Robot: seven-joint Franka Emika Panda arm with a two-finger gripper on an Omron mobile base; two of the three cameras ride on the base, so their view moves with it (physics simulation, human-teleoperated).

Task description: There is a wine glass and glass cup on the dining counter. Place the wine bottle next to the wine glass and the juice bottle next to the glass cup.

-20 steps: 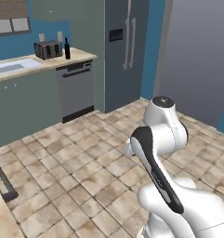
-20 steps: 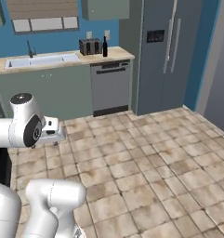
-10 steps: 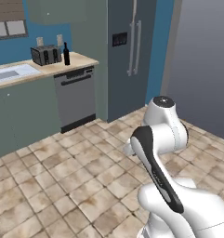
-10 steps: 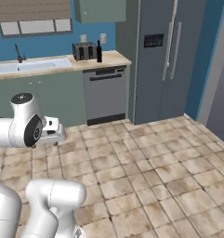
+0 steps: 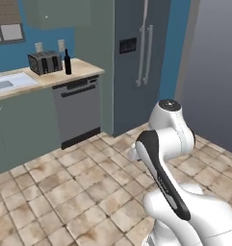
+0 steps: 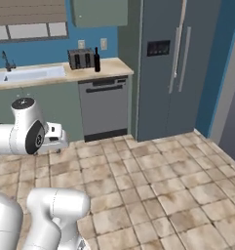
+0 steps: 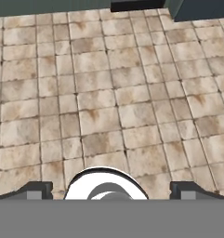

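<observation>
The wine bottle (image 5: 67, 62) is slim and near-black. It stands upright on the beige worktop just right of a toaster (image 5: 45, 62), far across the floor from the arm. The right base view has the same wine bottle (image 6: 96, 60) beside the toaster (image 6: 80, 58). My gripper (image 7: 111, 190) is open and empty, its two dark fingertips (image 7: 36, 189) wide apart over bare floor tiles. The hand is folded in close to the arm's body. The wine glass, glass cup, juice bottle and dining counter are out of view.
The worktop (image 6: 109, 68) carries a sink (image 6: 21, 74) at its left, with a dishwasher (image 6: 105, 110) below the bottle. A tall grey fridge (image 6: 172, 63) stands to the right of it. Tiled floor (image 5: 64, 192) lies between the base and the cabinets.
The whole picture has shifted: the base has driven nearer the worktop and fridge, which look larger and lower in both views. The arm's pose and the open gripper are unchanged.
</observation>
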